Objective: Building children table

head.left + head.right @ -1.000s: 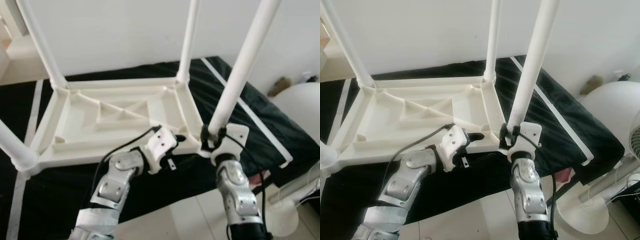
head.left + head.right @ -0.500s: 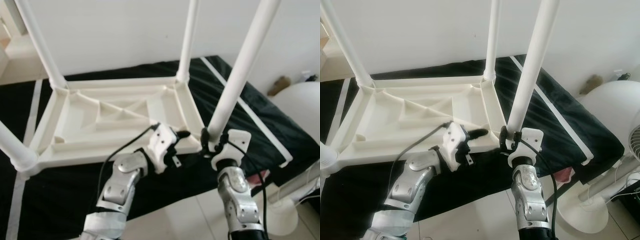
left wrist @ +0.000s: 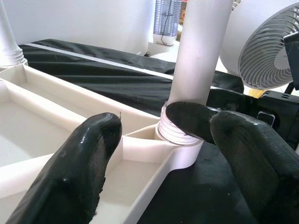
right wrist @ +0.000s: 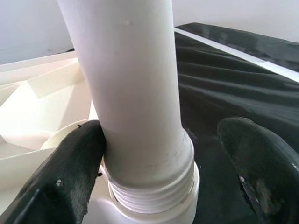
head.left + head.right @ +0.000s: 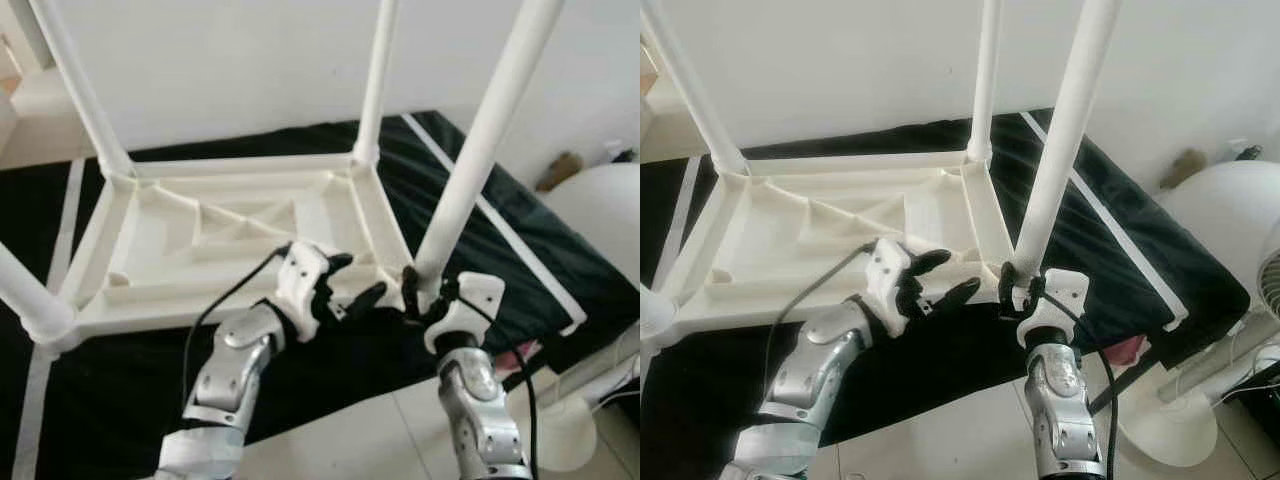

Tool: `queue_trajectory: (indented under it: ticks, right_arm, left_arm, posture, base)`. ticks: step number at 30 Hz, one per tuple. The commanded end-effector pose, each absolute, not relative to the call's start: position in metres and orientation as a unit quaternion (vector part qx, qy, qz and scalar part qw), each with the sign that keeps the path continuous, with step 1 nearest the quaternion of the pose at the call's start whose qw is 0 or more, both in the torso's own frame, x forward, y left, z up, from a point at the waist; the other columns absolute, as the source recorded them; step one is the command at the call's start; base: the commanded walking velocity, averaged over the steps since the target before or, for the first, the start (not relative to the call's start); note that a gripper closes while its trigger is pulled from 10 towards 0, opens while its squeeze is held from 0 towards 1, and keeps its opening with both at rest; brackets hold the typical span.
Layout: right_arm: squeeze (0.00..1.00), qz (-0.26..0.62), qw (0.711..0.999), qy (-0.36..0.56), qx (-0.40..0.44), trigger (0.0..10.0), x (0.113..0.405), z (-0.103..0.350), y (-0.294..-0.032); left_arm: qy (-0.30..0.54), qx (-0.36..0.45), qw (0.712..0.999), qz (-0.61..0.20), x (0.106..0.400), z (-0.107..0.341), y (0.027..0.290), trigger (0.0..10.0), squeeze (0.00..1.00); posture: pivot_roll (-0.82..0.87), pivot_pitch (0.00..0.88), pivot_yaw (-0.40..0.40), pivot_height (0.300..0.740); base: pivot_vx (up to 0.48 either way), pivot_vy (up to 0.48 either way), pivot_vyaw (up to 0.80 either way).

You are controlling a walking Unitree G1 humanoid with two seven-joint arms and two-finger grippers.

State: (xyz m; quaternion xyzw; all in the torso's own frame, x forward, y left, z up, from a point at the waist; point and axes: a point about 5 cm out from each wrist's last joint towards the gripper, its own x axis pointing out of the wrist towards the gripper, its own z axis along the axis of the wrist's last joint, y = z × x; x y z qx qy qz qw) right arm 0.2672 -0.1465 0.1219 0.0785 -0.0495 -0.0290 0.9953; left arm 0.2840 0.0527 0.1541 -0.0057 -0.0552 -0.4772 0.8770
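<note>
Both fingers pairs spread, left gripper (image 5: 352, 281) beside and right gripper (image 4: 154, 154) around table leg (image 4: 135, 93), its top cropped, thread perhaps part-seated.

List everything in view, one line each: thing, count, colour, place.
Table top: one, white, upside down on the black cloth.
Table legs: four, white, upright at the corners.
Cloth: one, black with white stripes, on the work table.
Fan: one, white, right of the cloth.
Left gripper: jaws open, at the table's near edge.
Right gripper: jaws open around the near right leg's base.
</note>
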Motion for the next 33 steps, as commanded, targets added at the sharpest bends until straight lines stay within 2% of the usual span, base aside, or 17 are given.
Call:
queue_trajectory:
  ticks: [1, 10, 14, 33]
  right_arm:
    - [0.0, -0.033, 0.995, -0.046, 0.08, 10.0, 0.265, 0.119, -0.149]
    - [0.0, -0.034, 0.995, -0.039, 0.082, 10.0, 0.262, 0.116, -0.151]
    - [0.0, -0.033, 0.996, -0.035, 0.08, 10.0, 0.261, 0.113, -0.151]
    - [0.0, -0.008, 0.999, -0.033, 0.043, 10.0, 0.273, 0.108, -0.168]
  left_arm:
    - [-0.056, -0.002, 0.872, -0.486, 0.283, 0.153, 0.051, 10.0, 0.0]
    - [-0.047, -0.004, 0.87, -0.49, 0.278, 0.152, 0.051, 10.0, 0.0]
    - [-0.038, -0.004, 0.867, -0.496, 0.277, 0.147, 0.052, 10.0, 0.0]
    - [-0.06, 0.052, 0.862, -0.5, 0.298, 0.15, 0.05, 10.0, 0.0]
  posture:
    - [-0.09, 0.033, 0.006, 0.74]
    - [-0.08, 0.039, -0.001, 0.74]
    - [-0.08, 0.014, -0.002, 0.74]
    - [-0.09, 0.0, -0.008, 0.74]
  base:
    - [0.0, 0.0, 0.0]
    - [0.0, 0.0, 0.0]
    - [0.0, 0.0, 0.0]
    - [0.0, 0.0, 0.0]
